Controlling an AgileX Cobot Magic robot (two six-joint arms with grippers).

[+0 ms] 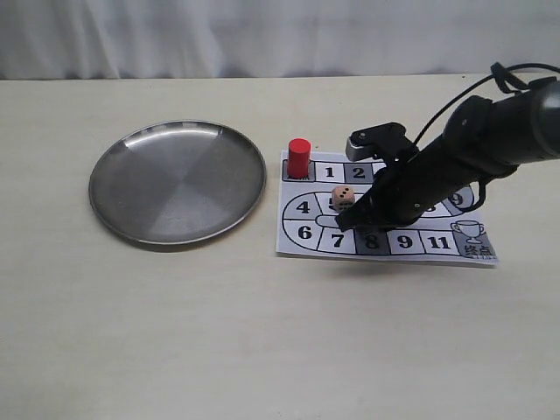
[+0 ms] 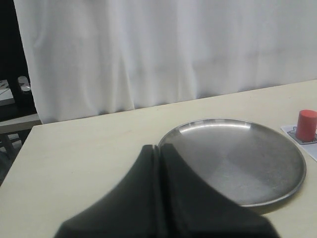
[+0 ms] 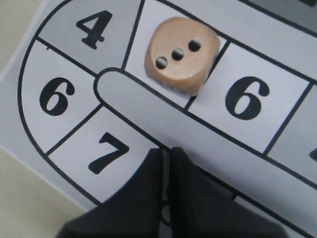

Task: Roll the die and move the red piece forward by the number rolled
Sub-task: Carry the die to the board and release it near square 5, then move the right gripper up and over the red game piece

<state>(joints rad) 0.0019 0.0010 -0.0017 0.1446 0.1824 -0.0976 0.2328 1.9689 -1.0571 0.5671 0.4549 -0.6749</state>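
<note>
1. On the board (image 1: pixel 291 234), the die (image 3: pixel 181 54) sits on the white square between the 4 and a 6, with three pips facing up in a diagonal row.
2. In the right wrist view, one lower corner of the die reaches the line next to the 6 square.
3. The red piece (image 1: pixel 299 157) stands upright on the board's far left corner square, just beside the 1. It is well apart from the die.
4. My right gripper (image 1: pixel 343 219) is low over the board near the 7 and 8 squares, just beside the die. I see a gap between them.
5. Its fingers (image 3: pixel 143 198) are pressed together with nothing between them.
6. My left gripper (image 2: pixel 158 148) is also pressed together and empty. It doesn't show in the exterior view.
7. From the left wrist I look across the table (image 2: pixel 84 158) at the plate (image 2: pixel 237 158), which is round, metal and bare. The red piece shows beyond its rim.
8. In the exterior view the plate lies on the table to the left of the board, near it but not touching.
</note>
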